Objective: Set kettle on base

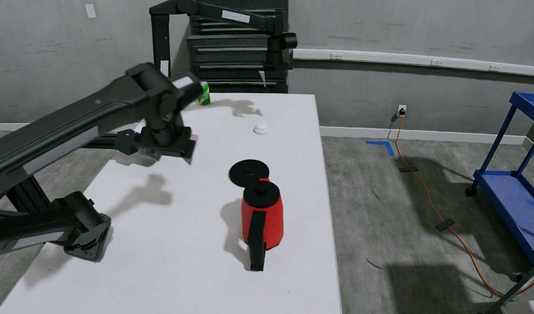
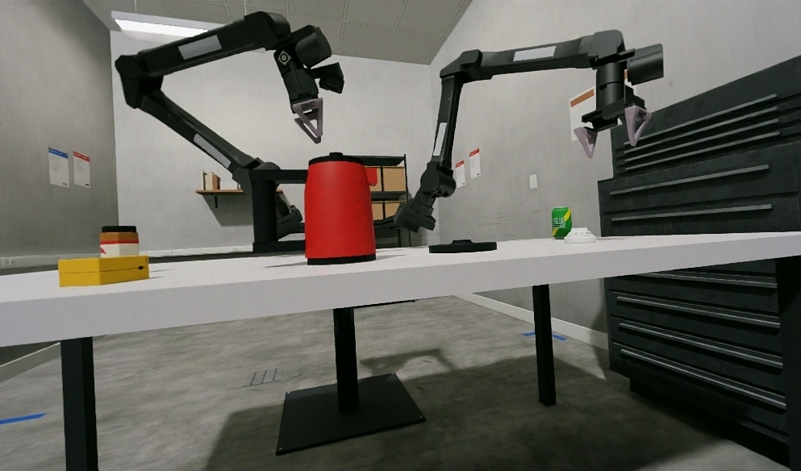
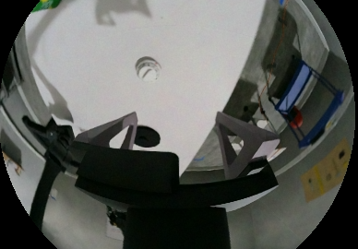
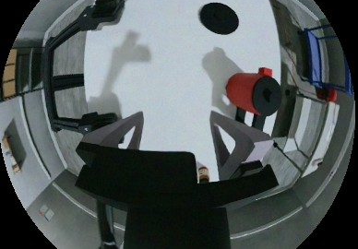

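Note:
The red kettle [image 1: 274, 222] [image 2: 338, 210] [image 4: 242, 91] stands upright on the table, beside its base. Its black handle [image 1: 256, 238] points to the near end in the top view, its spout toward the base. The black round base [image 1: 237, 178] [image 2: 462, 248] [image 3: 149, 137] [image 4: 221, 26] lies flat, with a raised stud at its middle. The ring under the kettle is hidden. My right gripper [image 1: 173, 161] [image 2: 314, 139] [image 4: 176, 114] is open and empty, high above the table and off to the kettle's side. My left gripper [image 1: 276, 84] [image 2: 611, 151] [image 3: 176, 115] is open and empty, high over the far end.
A white round detector [image 1: 261, 129] [image 2: 579, 235] [image 3: 149, 70] lies beyond the base. A green can [image 1: 206, 93] [image 2: 561, 222] [image 3: 50, 0] stands at the far end. A yellow box [image 2: 101, 271] and a jar [image 2: 119, 243] [image 4: 203, 174] are at the near end, beyond the kettle.

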You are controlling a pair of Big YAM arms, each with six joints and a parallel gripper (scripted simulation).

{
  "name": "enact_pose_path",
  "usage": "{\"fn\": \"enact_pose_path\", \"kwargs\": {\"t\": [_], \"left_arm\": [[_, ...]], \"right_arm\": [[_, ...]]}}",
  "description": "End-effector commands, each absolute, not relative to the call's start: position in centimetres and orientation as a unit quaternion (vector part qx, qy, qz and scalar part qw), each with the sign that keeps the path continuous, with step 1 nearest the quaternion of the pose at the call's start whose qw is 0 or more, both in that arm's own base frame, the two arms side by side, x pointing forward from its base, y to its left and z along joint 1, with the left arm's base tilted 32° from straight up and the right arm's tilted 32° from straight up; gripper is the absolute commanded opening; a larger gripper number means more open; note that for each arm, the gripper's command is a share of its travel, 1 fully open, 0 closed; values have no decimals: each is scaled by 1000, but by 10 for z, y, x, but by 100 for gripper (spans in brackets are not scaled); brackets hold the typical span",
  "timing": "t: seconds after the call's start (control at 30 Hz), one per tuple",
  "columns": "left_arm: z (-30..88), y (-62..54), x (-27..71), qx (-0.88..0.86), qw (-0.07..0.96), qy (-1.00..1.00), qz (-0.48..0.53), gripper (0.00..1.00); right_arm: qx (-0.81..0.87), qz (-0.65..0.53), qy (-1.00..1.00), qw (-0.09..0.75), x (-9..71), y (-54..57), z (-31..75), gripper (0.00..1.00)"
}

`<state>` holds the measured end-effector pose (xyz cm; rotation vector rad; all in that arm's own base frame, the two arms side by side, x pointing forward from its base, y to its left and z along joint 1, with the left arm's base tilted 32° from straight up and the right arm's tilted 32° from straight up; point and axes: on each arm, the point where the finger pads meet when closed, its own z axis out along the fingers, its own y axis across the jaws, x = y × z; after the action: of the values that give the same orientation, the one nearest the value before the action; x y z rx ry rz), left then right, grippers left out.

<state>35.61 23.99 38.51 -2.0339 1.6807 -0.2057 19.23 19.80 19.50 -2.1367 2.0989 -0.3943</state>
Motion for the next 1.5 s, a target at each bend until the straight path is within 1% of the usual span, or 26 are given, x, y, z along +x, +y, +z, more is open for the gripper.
{"fn": "enact_pose_path", "kwargs": {"t": [0.0, 0.33, 0.43, 0.6, 0.93, 1.17, 1.47], "left_arm": [[395, 200, 385, -650, 298, 696, -57, 100], [373, 102, 433, -474, 343, 811, -21, 100], [371, 91, 437, -455, 347, 820, -18, 100], [363, 36, 446, -361, 373, 855, -4, 100], [346, -63, 447, -202, 413, 888, 17, 100], [345, -81, 445, -183, 422, 888, 16, 100], [354, -73, 448, -198, 425, 883, 15, 100]], "right_arm": [[-731, -132, 664, 90, 267, 215, 218, 83], [-718, -189, 665, 84, 382, 158, 218, 83], [-715, -193, 666, 83, 391, 152, 217, 83], [-702, -209, 676, 78, 419, 127, 216, 83], [-686, -210, 693, 72, 426, 116, 212, 83], [-692, -209, 688, 72, 423, 122, 212, 83], [-692, -209, 688, 72, 423, 122, 212, 83]]}}
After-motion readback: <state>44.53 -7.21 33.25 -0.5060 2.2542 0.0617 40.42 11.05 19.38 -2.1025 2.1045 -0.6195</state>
